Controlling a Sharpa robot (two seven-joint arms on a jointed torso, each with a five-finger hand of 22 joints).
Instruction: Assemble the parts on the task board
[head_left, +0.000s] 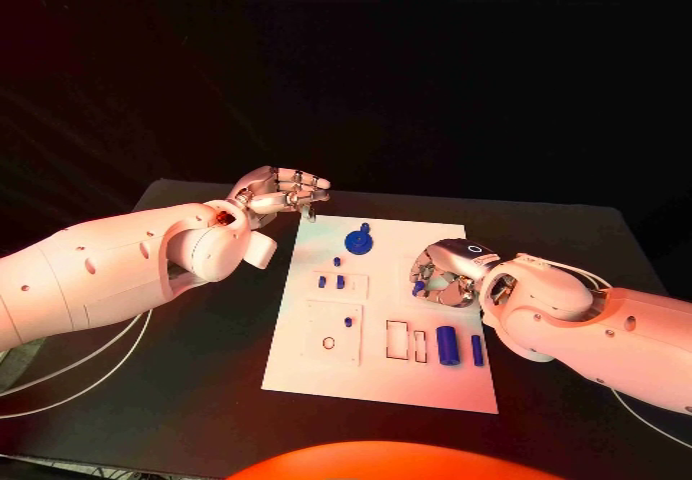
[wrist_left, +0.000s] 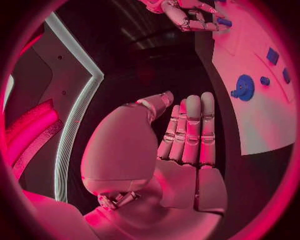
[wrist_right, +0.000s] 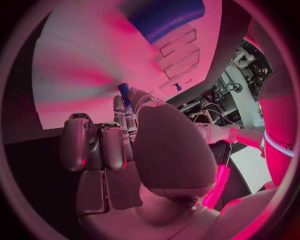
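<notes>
White task board (head_left: 310, 365) is lying mid-worktop (head_left: 173, 400), carrying a blue gear (head_left: 359, 241) and pegs. Right robot hand (head_left: 444, 277) is pinching a small blue part (head_left: 418, 287) over the board's right edge; left robot hand (head_left: 283, 190) is hovering empty, fingers straight, beyond the far-left corner.

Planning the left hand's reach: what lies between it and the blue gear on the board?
Only bare board between the left hand and the gear in the head view.

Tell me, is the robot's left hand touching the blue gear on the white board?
Apart. In the left wrist view, the left hand is over dark table, with a clear gap to the blue gear lying on the task board.
</notes>
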